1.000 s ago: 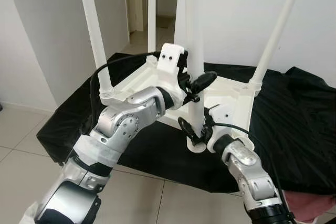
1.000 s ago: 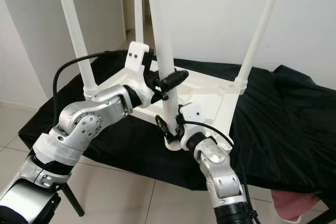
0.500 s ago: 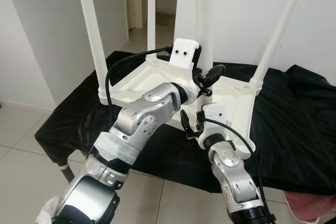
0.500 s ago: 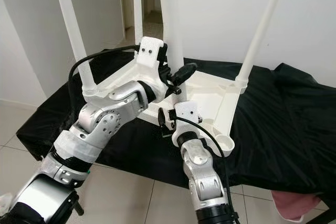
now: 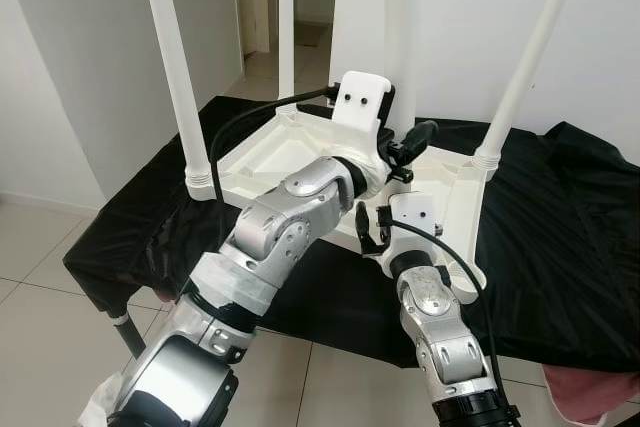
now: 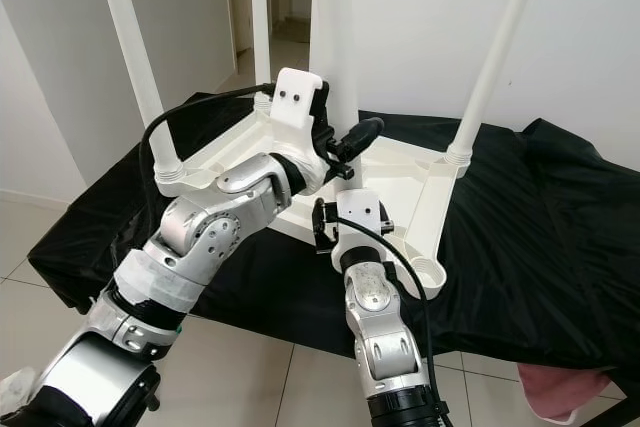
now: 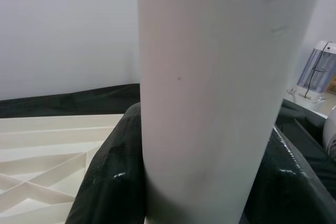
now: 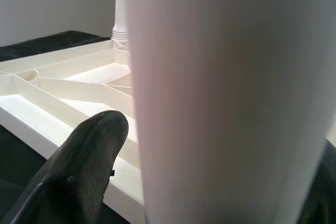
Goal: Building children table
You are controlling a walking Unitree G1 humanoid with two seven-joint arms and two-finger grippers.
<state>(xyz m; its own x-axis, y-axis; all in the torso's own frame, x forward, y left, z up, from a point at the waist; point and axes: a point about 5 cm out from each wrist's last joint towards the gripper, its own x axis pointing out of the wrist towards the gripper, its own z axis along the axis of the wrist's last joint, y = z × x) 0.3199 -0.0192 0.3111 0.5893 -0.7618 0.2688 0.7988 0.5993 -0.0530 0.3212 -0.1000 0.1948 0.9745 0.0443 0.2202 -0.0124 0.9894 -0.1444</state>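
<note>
Black cloth drapes a low surface bearing the upturned white table, three legs up. Its fourth leg is held up off the table's 6 o'clock corner, left gripper clamped on it, right gripper open around it lower down.

Table top laid upside down on cloth, ribbed underside up. Three legs stood at corners: one left of left gripper, at near-left corner; one behind it, at far-left corner; one right of both grippers, at far-right corner. Fourth leg held upright between left gripper fingers. Right gripper placed just below left gripper, open around same leg, lower down. Near-right corner socket seen right of right gripper.
</note>
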